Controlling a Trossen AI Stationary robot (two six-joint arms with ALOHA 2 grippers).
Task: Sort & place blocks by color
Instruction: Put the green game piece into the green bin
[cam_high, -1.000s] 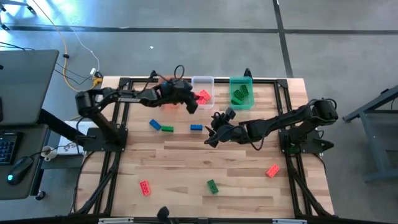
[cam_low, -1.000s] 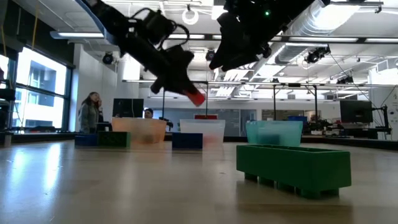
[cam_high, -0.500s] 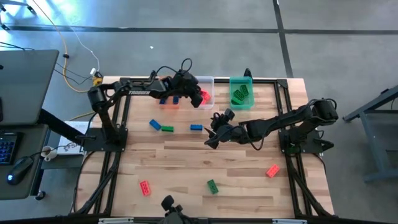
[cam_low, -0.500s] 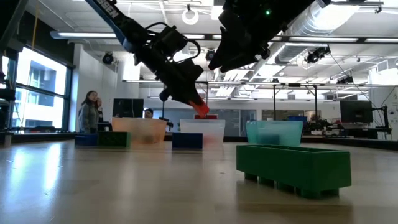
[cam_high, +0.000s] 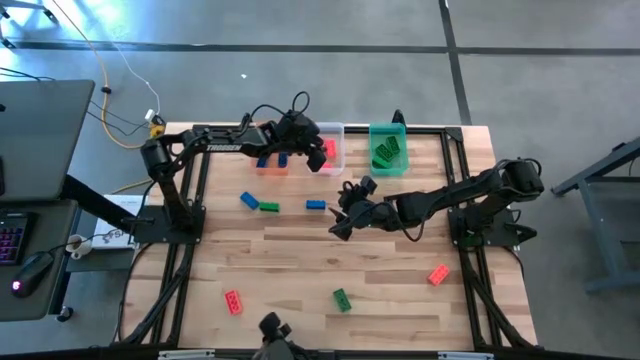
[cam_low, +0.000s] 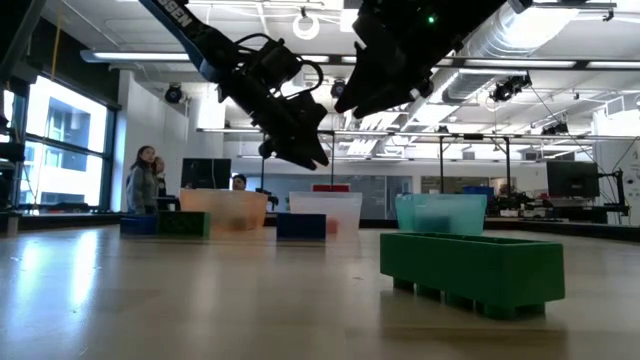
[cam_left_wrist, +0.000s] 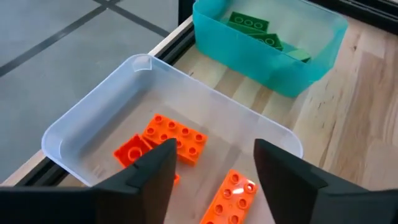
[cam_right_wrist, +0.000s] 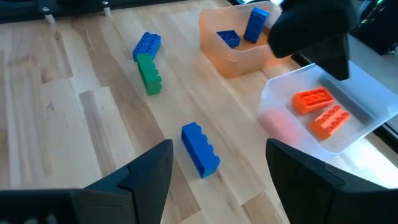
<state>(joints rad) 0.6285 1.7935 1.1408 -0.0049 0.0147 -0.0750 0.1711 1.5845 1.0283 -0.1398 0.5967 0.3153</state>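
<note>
The red brick that hung pinched in the left gripper (cam_left_wrist: 211, 171) half a second ago has left it; the fingers now stand spread and empty above the clear bin (cam_left_wrist: 81, 118).

Three red bricks lie in that bin. One (cam_left_wrist: 233, 196) lies with its long axis running away from the camera. A second (cam_left_wrist: 175, 134) lies crosswise to it, and a third lies along that second brick's long side.

The green bin (cam_high: 388, 148) holds at least two green bricks (cam_left_wrist: 249, 25), lying at a slant. The orange bin (cam_right_wrist: 239, 43) holds two blue bricks (cam_right_wrist: 255, 22), one leaning on end.

On the table (cam_high: 300, 270), a blue brick (cam_right_wrist: 200, 149) lies alone, and another blue brick (cam_right_wrist: 147, 45) touches a green brick (cam_right_wrist: 149, 74) end to end.

The right gripper (cam_high: 340, 215) hovers spread and empty near the lone blue brick.
</note>
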